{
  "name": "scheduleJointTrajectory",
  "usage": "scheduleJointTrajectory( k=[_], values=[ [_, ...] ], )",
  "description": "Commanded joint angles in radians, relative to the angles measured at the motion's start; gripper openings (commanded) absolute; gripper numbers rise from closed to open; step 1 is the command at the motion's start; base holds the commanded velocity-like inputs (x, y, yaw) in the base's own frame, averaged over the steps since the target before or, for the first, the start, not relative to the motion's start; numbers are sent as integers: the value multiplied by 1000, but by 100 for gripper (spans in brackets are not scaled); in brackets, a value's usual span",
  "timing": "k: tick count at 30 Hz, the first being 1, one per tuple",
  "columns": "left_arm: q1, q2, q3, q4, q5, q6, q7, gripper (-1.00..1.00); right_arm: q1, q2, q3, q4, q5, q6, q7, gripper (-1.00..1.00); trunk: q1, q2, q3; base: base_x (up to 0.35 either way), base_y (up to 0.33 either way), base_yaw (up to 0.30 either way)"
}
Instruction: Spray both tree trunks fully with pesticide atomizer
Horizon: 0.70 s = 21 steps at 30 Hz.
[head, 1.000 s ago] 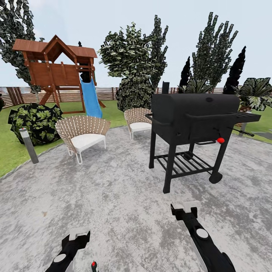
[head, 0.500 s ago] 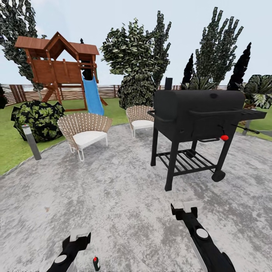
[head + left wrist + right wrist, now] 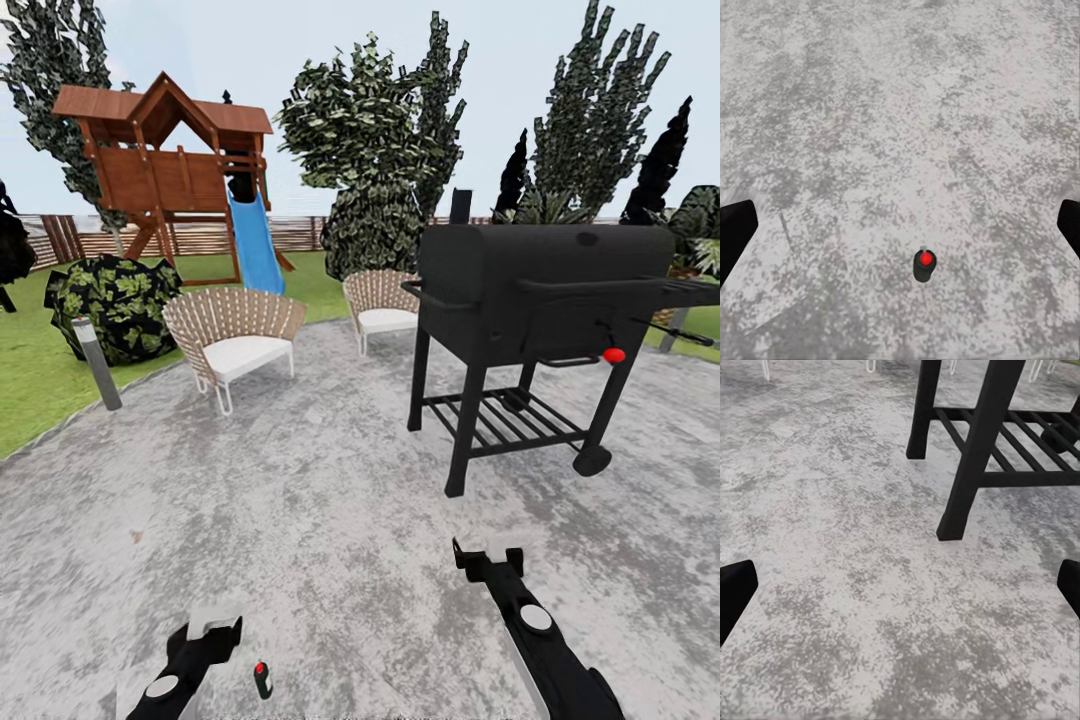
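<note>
The pesticide atomizer (image 3: 262, 680), a tiny dark bottle with a red top, stands upright on the grey mottled floor (image 3: 300, 520) at the bottom of the head view. It is just right of my left gripper (image 3: 213, 625). In the left wrist view the atomizer (image 3: 923, 265) sits on the paving below my left gripper (image 3: 900, 232), which is open and empty. Farther right, my right gripper (image 3: 489, 550) hangs over bare paving, and in its wrist view the right gripper (image 3: 900, 589) is open and empty too. The tree trunks are out of view.
A black barbecue grill (image 3: 540, 300) on legs stands ahead on the right, one leg (image 3: 971, 450) close to my right gripper. Two wicker chairs (image 3: 235, 335) and a grey post (image 3: 97, 362) line the curved lawn edge. A wooden playhouse with a blue slide (image 3: 170, 165) stands beyond.
The whole head view has shifted, so the camera moved. The atomizer has come up from the bottom edge into fuller view. Both arms keep their places in the picture.
</note>
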Motion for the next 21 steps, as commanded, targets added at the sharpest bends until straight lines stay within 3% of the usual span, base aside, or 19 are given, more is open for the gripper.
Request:
scheduleJointTrajectory(
  k=[1,9,21],
  values=[
    [0,0,-1,0,-1,0,0,100,0,0,0,0,0,0,0,100,4,-7,-5,0,0,87],
    [-1,1,-2,-3,-3,-2,-2,100,0,-1,-2,-1,0,1,0,100,35,-63,-42,0,0,47],
    [-2,-4,-2,-14,-1,-1,-3,100,0,-1,-1,-2,0,1,0,100,81,-147,-99,0,0,-90]
  ],
)
